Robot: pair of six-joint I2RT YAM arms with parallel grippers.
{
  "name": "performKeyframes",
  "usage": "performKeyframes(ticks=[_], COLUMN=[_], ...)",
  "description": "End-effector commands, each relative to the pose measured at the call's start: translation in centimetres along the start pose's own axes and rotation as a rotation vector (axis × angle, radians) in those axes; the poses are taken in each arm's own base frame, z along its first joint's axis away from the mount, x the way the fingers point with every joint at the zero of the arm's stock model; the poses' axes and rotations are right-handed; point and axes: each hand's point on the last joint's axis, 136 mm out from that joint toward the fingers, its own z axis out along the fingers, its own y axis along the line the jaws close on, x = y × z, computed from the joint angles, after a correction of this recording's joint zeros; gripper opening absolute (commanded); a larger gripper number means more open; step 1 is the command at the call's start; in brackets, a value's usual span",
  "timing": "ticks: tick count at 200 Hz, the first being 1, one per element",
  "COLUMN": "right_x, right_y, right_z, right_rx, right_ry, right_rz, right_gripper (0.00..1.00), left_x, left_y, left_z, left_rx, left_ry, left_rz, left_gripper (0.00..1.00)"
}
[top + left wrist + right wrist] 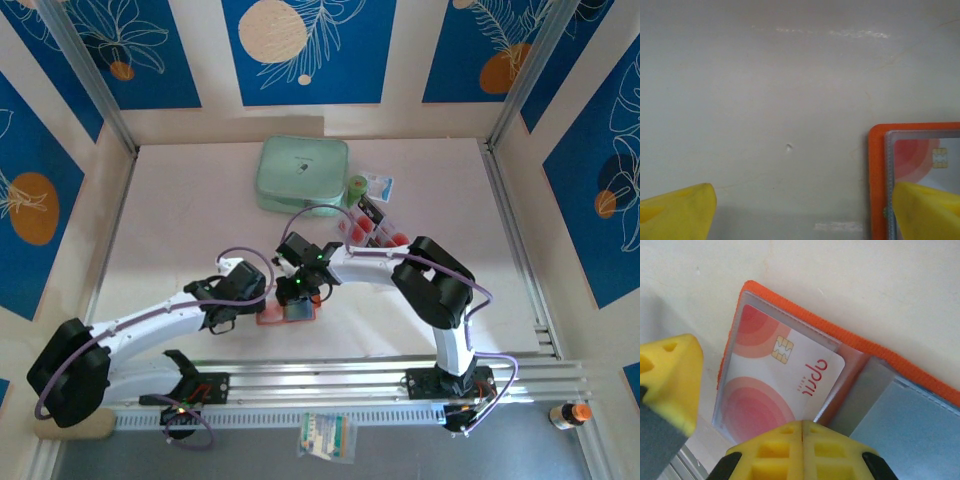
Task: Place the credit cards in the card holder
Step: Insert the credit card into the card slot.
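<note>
The orange-red card holder lies open on the table in front of the arms. A pale credit card with red circles and a chip sits partly inside its clear left pocket, one end sticking out toward the fold. My right gripper is shut, its tips over that card's near edge and nothing between them. My left gripper is open, its right finger above the holder's left half. More cards lie by the clear tray.
A mint-green zip case sits at the back, with a small green item and a packet beside it. Aluminium rails run along the near edge. A small bottle stands at the bottom right.
</note>
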Motion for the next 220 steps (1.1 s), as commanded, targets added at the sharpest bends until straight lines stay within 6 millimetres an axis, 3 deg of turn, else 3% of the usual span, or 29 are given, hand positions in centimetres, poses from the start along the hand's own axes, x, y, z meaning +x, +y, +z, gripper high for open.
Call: performKeyframes(ticks=[1, 84, 175, 220], right_x=[-0.5, -0.2, 0.6, 0.6], right_y=[0.9, 1.1, 0.6, 0.9], right_z=[-1.9, -1.2, 1.0, 1.0], right_rx=[-0.01, -0.021, -0.024, -0.035], right_ry=[-0.03, -0.017, 0.035, 0.036], right_rz=[-0.01, -0.003, 0.017, 0.017], right_gripper=[0.01, 0.01, 0.01, 0.01], left_x=[0.0, 1.4, 2.0, 2.2], left_y=[1.2, 1.2, 0.6, 0.6], left_z=[-0.1, 1.3, 2.3, 2.3], left_rx=[-0.048, -0.042, -0.032, -0.026], left_ry=[0.002, 0.047, 0.075, 0.078], left_rz=[-0.028, -0.035, -0.026, -0.027], left_gripper=[0.88, 0.76, 0.74, 0.73])
